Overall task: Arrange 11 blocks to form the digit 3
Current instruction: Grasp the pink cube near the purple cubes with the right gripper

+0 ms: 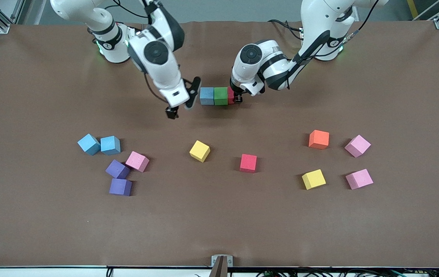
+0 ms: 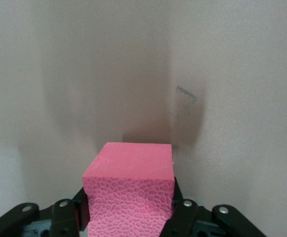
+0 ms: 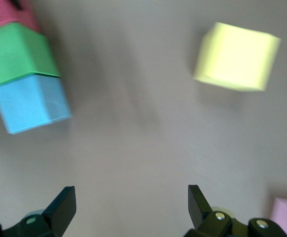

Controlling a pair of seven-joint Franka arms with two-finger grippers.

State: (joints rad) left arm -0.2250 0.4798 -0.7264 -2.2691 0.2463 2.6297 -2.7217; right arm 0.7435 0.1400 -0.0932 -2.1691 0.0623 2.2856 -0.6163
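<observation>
A short row of blocks lies on the table near the robots: blue [image 1: 206,95], green [image 1: 221,95] and a red block [image 1: 231,95] at the end toward the left arm. My left gripper [image 1: 237,97] is shut on that red block [image 2: 133,168], which sits low against the green one. My right gripper [image 1: 183,103] hangs open and empty over bare table beside the row's blue end. In the right wrist view the gripper [image 3: 131,207] is spread wide, with the red [image 3: 7,15], green [image 3: 20,52] and blue [image 3: 32,103] blocks and a yellow block [image 3: 237,57] ahead.
Loose blocks lie nearer the camera: two blue [image 1: 89,144] [image 1: 110,145], pink [image 1: 137,161], two purple [image 1: 117,169] [image 1: 120,187], yellow [image 1: 199,151], red [image 1: 248,163], orange [image 1: 318,139], yellow [image 1: 313,179], and two pink [image 1: 357,146] [image 1: 359,179].
</observation>
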